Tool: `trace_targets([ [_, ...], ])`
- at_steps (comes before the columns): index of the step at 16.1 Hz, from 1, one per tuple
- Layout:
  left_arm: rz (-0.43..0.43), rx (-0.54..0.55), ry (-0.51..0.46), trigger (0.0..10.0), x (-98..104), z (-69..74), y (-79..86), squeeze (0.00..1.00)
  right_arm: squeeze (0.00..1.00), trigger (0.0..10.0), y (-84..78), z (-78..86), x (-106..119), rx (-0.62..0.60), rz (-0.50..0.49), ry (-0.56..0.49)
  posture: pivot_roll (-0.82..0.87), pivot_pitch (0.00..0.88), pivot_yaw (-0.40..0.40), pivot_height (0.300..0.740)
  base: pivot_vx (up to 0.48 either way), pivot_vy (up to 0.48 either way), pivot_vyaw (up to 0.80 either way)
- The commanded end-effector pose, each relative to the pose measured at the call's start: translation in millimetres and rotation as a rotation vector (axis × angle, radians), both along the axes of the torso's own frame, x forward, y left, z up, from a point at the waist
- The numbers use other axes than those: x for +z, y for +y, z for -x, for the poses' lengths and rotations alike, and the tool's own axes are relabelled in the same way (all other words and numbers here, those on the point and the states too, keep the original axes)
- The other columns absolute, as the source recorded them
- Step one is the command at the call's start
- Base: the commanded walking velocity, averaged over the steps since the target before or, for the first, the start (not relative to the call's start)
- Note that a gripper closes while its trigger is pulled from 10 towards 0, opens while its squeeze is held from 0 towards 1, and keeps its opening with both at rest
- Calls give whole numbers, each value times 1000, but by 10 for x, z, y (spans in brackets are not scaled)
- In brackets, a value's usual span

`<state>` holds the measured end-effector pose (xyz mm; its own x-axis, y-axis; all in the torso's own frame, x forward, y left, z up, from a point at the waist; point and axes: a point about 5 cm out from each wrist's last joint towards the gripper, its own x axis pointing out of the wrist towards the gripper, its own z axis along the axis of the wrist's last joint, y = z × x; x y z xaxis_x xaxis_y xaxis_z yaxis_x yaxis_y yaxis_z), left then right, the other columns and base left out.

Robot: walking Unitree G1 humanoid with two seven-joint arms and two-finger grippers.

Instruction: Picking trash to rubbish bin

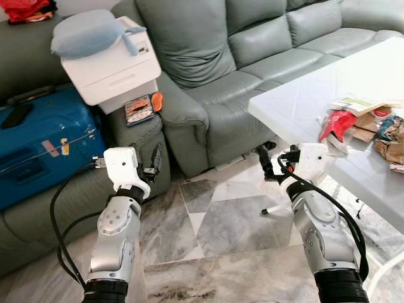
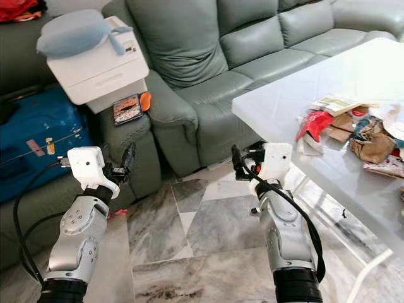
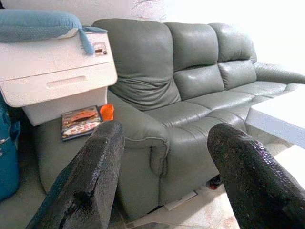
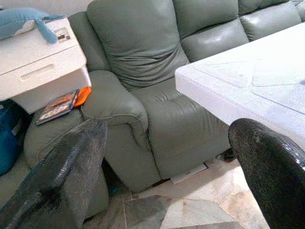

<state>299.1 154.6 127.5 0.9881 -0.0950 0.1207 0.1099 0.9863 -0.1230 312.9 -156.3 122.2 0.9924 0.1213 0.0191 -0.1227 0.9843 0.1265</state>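
Both arms are raised above the marble floor (image 1: pixel 221 221) in front of the grey sofa (image 1: pixel 208 69): the left tool (image 1: pixel 154 165) and the right tool (image 1: pixel 268 165) each have their fingers spread apart and grip nothing. The trash (image 1: pixel 366 126), a cluster of red, brown and printed wrappers, lies on the white bench (image 1: pixel 303 95) to the robot's right, apart from the right tool. A white printer (image 1: pixel 113 69) with a blue cushion (image 1: pixel 85 31) on top stands at the left, beside a blue suitcase (image 1: pixel 44 148).
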Motion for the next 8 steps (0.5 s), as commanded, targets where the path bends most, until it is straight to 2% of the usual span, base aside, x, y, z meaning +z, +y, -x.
trace_targets([
  [1, 6, 24, 8, 10000, 8, -15, 44, 0, 0, 10000, 22, -17, 76, -3, -9, -30, -42, 0, 122, 740, 0, 0, -769],
  [3, 14, 39, 12, 10000, 9, -20, 52, 0, 0, 10000, 32, -21, 84, -3, -12, -32, -36, 0, 117, 740, 0, 0, -775],
  [4, 16, 49, 14, 10000, 5, -17, 67, 0, 0, 10000, 34, -23, 87, -3, -24, -36, -33, 0, 114, 740, 0, 277, -712],
  [8, 18, 67, 18, 10000, 1, -11, 97, 0, 0, 10000, 62, -36, 110, 6, -22, -46, -30, 0, 111, 740, 0, 395, 0],
])
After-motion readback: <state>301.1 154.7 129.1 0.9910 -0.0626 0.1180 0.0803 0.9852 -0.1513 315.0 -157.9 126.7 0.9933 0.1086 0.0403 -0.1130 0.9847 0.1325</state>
